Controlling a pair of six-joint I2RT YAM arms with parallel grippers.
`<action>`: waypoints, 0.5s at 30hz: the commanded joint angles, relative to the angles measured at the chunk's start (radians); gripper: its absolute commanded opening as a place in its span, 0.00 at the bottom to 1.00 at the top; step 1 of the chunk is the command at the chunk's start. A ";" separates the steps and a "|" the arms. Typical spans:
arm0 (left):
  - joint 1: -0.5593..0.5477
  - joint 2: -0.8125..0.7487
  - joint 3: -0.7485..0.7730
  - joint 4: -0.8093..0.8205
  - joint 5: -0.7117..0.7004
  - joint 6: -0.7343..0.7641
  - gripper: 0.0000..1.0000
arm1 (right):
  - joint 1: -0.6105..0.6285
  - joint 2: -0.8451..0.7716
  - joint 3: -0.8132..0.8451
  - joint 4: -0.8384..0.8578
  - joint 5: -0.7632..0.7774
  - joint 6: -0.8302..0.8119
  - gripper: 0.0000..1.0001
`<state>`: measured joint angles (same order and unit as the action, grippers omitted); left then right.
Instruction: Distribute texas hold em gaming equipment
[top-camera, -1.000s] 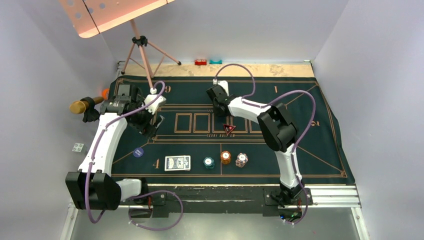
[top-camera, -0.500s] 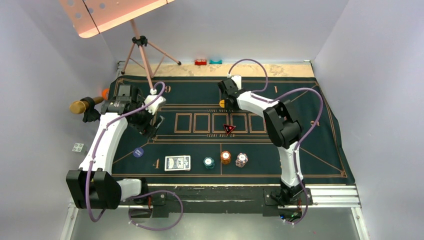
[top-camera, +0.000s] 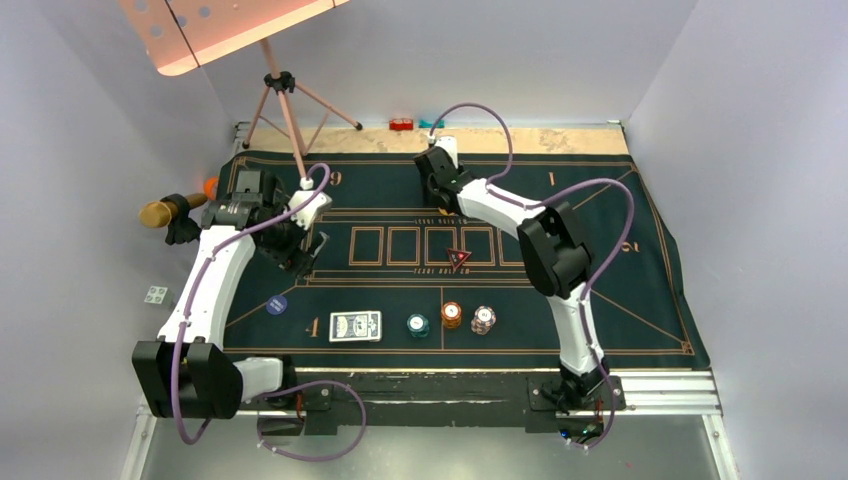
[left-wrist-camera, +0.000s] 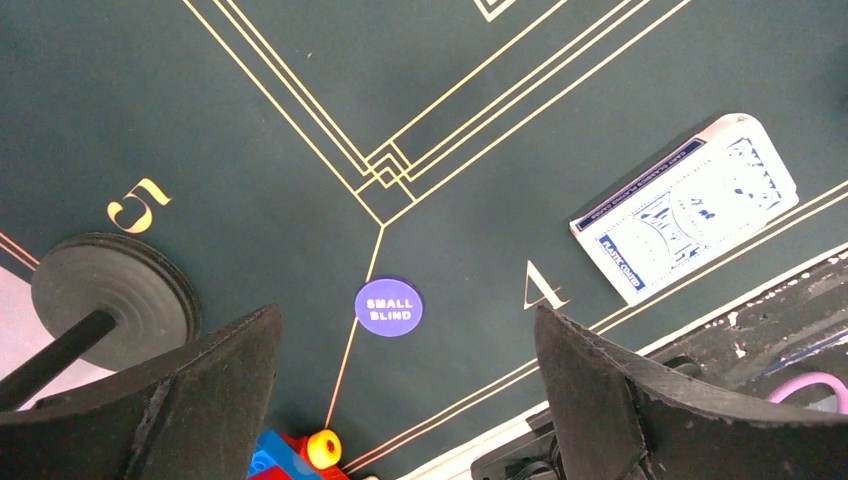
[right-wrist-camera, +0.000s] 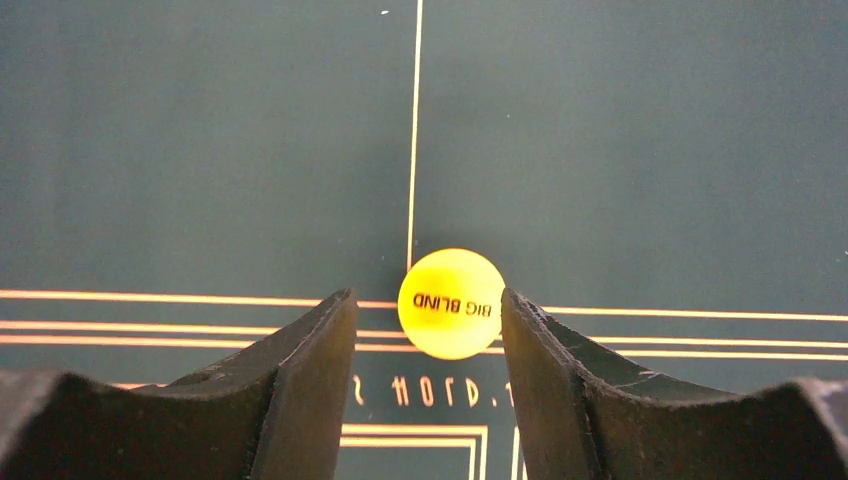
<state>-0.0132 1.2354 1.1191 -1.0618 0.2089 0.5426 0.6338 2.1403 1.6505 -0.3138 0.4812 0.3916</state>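
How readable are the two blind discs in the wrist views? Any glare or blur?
Right wrist: the yellow disc glows bright with slightly soft edges, and its lettering is legible but upside down. Left wrist: the blue disc is sharp, its white lettering crisp, with no glare.

Between the left gripper fingers, toy blocks are cut off by the bottom edge. Seen from above, the right gripper hides the yellow disc beneath it.

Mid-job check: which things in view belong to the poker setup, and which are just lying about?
Job: card deck, teal chip, orange chip, white-red chip, Small Blind disc, Big Blind disc, red triangle marker, felt mat (surface only).

Lying about: red block, tripod stand.
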 joint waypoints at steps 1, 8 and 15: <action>0.007 -0.020 0.028 -0.017 0.048 0.016 1.00 | -0.005 0.071 0.078 -0.063 0.062 -0.021 0.59; 0.008 -0.017 0.041 -0.042 0.062 0.031 1.00 | -0.006 0.079 0.055 -0.062 0.053 -0.017 0.68; 0.008 -0.017 0.044 -0.043 0.057 0.039 1.00 | -0.026 0.074 0.016 -0.066 0.060 -0.001 0.68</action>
<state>-0.0132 1.2354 1.1221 -1.0962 0.2443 0.5632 0.6266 2.2425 1.6897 -0.3435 0.5114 0.3813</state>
